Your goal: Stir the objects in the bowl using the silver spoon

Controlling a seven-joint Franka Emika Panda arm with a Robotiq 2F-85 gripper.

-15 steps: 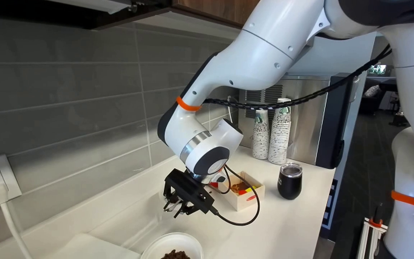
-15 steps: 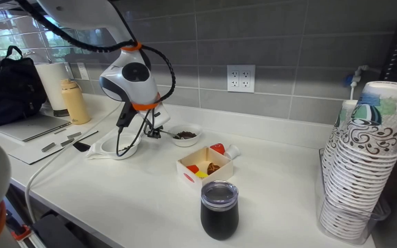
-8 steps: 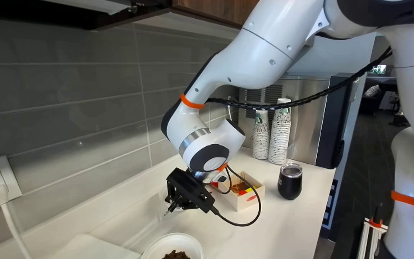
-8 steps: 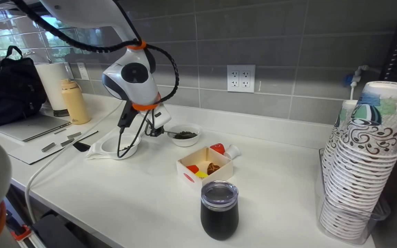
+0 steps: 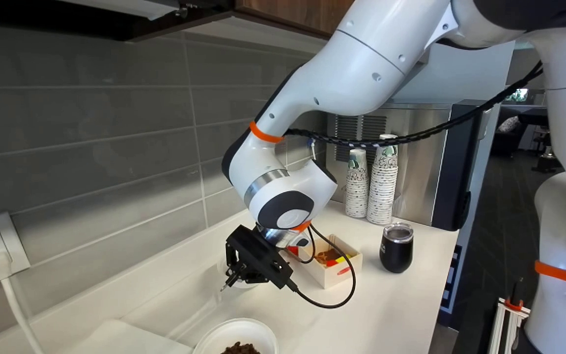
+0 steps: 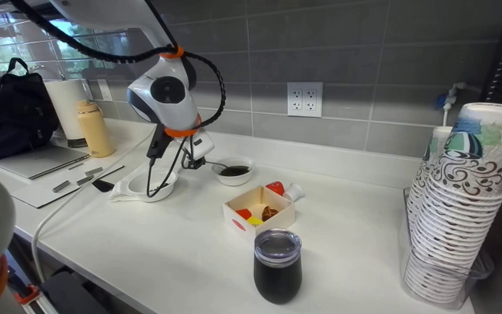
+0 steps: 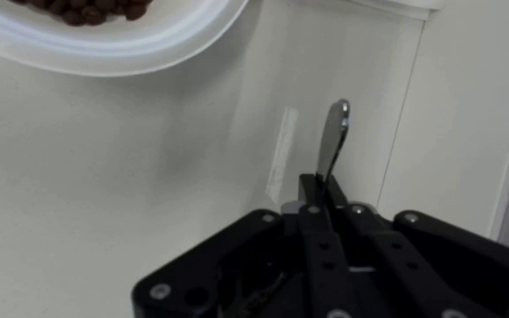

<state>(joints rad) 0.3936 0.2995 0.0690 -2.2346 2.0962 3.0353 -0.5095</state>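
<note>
My gripper [image 5: 234, 276] is shut on the silver spoon [image 6: 217, 164]. In the wrist view the fingertips [image 7: 323, 190] pinch its handle, and the spoon's handle end [image 7: 333, 137] sticks out past them. In an exterior view the gripper [image 6: 196, 164] is beside the small round white bowl [image 6: 237, 179], near the wall. The spoon slopes over the bowl's rim, and its head is down among the dark bits [image 6: 235, 170], where it is hidden. In the view from the opposite end, the gripper hides most of this bowl.
A wider white dish [image 6: 133, 185] with brown bits stands on the gripper's other side; it also shows in the wrist view [image 7: 148, 57]. A square white box [image 6: 259, 207] with yellow and red pieces, a black tumbler [image 6: 277, 270] and stacked paper cups [image 6: 456, 226] stand on the counter.
My gripper has turned slightly and risen a little, and it has shut on the spoon. The spoon's head was partly visible on the bits a second ago; now it is sunk among them.
</note>
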